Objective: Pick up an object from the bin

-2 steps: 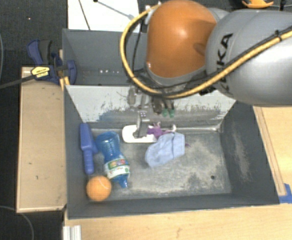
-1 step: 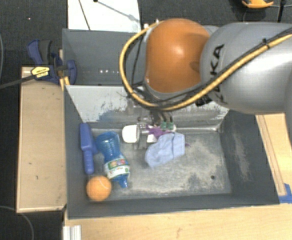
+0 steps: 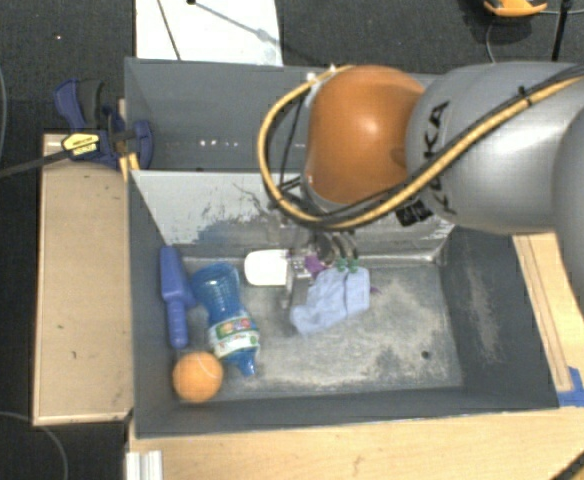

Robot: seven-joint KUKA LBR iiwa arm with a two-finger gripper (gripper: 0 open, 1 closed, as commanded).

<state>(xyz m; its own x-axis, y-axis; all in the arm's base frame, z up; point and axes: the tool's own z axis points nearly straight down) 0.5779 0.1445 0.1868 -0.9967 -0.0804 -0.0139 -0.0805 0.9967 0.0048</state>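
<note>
My gripper [image 3: 319,258] hangs low near the back wall of the bin, about the middle, under the arm's orange cover. Right below it and slightly in front lies a crumpled light-blue cloth [image 3: 330,301], whose upper edge reaches up to the gripper. A small white rounded thing [image 3: 267,268] lies just to the gripper's left on the bin floor. Small purple and green bits show at the gripper's lower end; I cannot tell what they belong to.
Along the bin's left side lie a blue plastic bottle [image 3: 224,318] with a colourful label, a long blue handle-like thing [image 3: 173,293] and an orange ball [image 3: 197,377] at the front left corner. The arm covers the bin's back right.
</note>
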